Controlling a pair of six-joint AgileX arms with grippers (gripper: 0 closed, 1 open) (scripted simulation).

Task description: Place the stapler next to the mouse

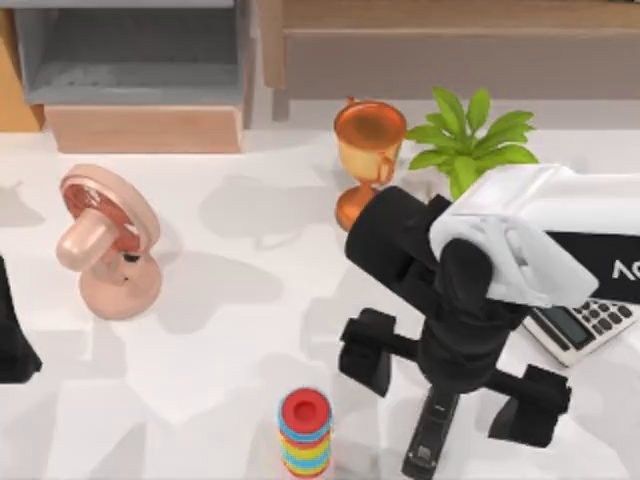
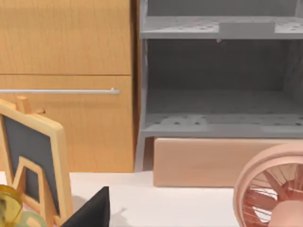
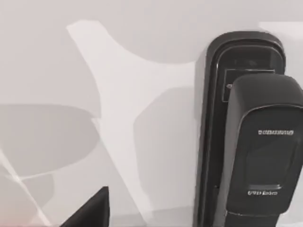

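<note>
A: Where is your stapler (image 1: 430, 442) sitting?
B: Lying flat on the white table (image 1: 220, 330), front edge right of centre, beside the ring stack (image 1: 304, 432). Right gripper (image 1: 452, 388) is hovering directly over it, fingers spread wide. Calculator (image 1: 585, 328) nearby; left arm (image 1: 12, 335) idling at left edge.

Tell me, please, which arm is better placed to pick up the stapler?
Right. The right gripper hangs directly over the stapler near the table's front edge, while the left arm sits parked at the far left edge.
</note>
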